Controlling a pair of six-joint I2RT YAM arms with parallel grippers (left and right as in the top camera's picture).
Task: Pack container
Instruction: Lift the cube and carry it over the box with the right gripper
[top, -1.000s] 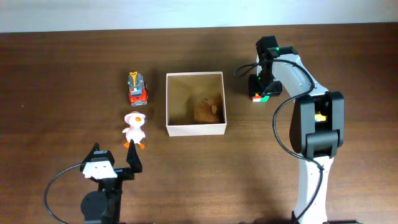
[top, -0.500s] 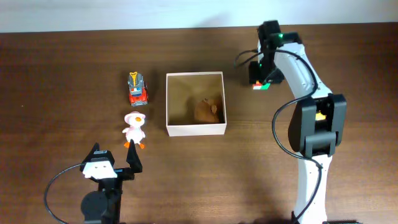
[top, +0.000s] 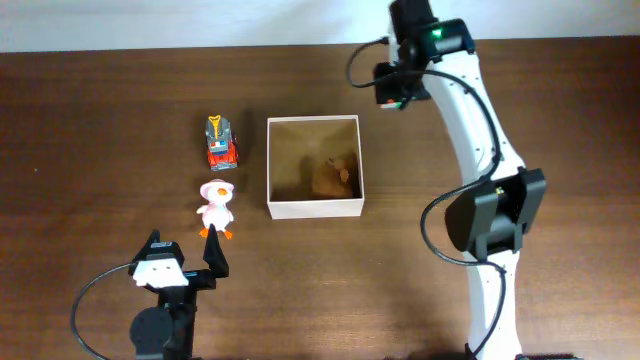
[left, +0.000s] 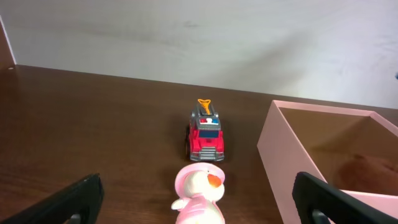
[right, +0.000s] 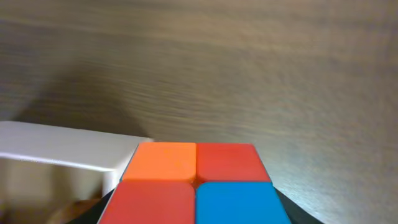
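Table: bare wood right of and in front of the container. Container sits mid-table. It's square, so no long axis. Sides run parallel to the table edges, mouth up, brown lump by its right wall. Right gripper is past its far-right corner near the far table edge, clenched on colour cube. Left gripper is at the front edge, jaws spread, empty. Duck and fire truck sit just left of the container.
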